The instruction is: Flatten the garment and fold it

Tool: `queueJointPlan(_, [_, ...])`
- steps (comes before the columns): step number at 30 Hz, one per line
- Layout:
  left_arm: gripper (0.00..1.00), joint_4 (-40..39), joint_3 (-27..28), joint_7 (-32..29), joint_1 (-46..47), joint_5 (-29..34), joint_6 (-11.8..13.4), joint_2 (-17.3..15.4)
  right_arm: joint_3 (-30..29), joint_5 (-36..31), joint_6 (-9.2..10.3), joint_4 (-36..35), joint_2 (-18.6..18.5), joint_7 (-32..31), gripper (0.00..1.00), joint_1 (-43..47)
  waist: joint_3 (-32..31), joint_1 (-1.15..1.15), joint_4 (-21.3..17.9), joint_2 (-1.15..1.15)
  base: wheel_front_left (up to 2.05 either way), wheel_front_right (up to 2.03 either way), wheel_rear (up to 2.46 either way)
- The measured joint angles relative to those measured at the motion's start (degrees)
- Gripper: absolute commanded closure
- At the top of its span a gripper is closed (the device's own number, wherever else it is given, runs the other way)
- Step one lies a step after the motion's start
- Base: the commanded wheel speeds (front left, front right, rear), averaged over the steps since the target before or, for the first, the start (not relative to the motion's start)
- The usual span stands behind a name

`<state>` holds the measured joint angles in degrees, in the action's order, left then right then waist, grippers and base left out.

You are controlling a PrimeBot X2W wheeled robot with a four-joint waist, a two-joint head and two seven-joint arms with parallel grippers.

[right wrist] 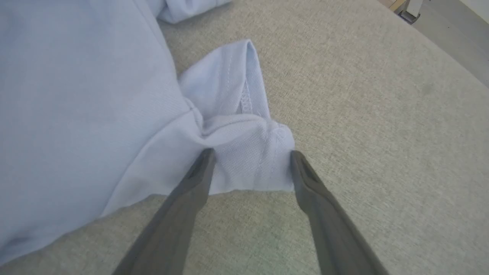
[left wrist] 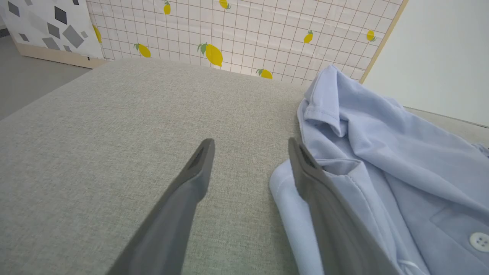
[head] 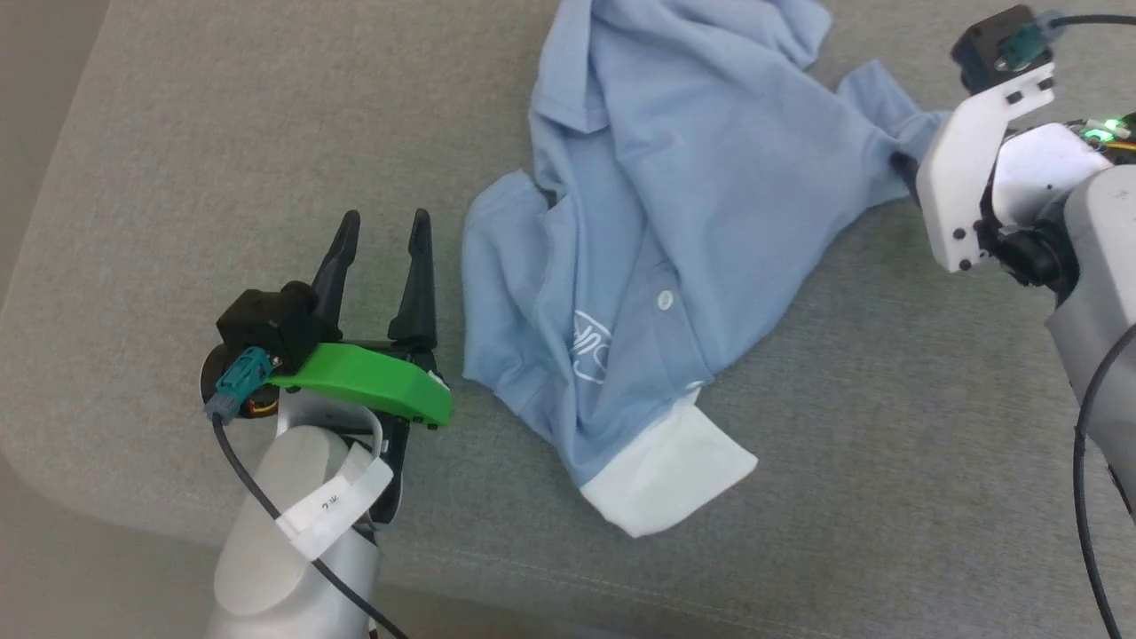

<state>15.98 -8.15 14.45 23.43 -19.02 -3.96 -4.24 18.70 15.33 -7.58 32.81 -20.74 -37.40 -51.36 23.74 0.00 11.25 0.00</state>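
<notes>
Presently, right gripper (right wrist: 251, 162): fingers spread, straddling a bunched corner of the shirt (head: 674, 222); not yet pinching.
Left gripper (head: 384, 222): spread, empty, just beside the shirt's left edge.
Shirt: crumpled on the grey cushion (head: 222, 133), collar (head: 666, 470) toward the robot, long axis running away.
Nearer arm: right, likely to pull outward.

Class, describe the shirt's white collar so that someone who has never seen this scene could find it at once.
A grey fabric surface carries a crumpled light blue polo shirt. At its near end juts the collar, the only large plain white patch.
</notes>
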Motion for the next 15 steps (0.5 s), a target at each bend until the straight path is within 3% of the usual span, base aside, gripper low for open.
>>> queueJointPlan(4, [0.00, 0.3, 0.0, 0.0, 0.1, -0.1, 0.0, 0.0, 1.9, 0.7, 0.01, 1.0, -0.1, -3.1, 0.00, -0.4, 1.5, 0.00, 1.3, 0.00, 0.00, 0.00, 0.00])
queueJointPlan(5, [0.00, 0.3, 0.0, 0.0, 0.1, -0.1, 0.0, 0.0, 2.2, 1.3, 0.02, 0.8, -0.2, -3.6, 0.63, -0.7, 1.8, 0.00, 1.5, 0.00, 0.00, 0.00, 0.00])
queueJointPlan(6, [0.00, 0.4, 0.0, 0.0, 0.1, -0.1, 0.0, 0.0, 2.3, 1.9, 0.02, 0.6, -0.4, -3.6, 0.96, -1.0, 2.0, 0.00, 1.6, 0.00, 0.00, 0.00, 0.00])
queueJointPlan(7, [0.00, 0.5, 0.0, 0.0, 0.1, -0.1, 0.0, 0.0, 2.5, 2.3, 0.02, 0.5, -0.5, -3.6, 1.00, -1.3, 2.1, 0.00, 1.6, 0.00, 0.00, 0.00, 0.00])
queueJointPlan(15, [0.00, 1.5, 0.1, 0.1, 0.0, -0.1, 0.0, -0.1, -0.6, 6.3, -0.01, -5.5, -2.7, 0.0, 1.00, -0.6, -0.1, 0.00, -0.6, 0.00, 0.00, 0.00, 0.00])
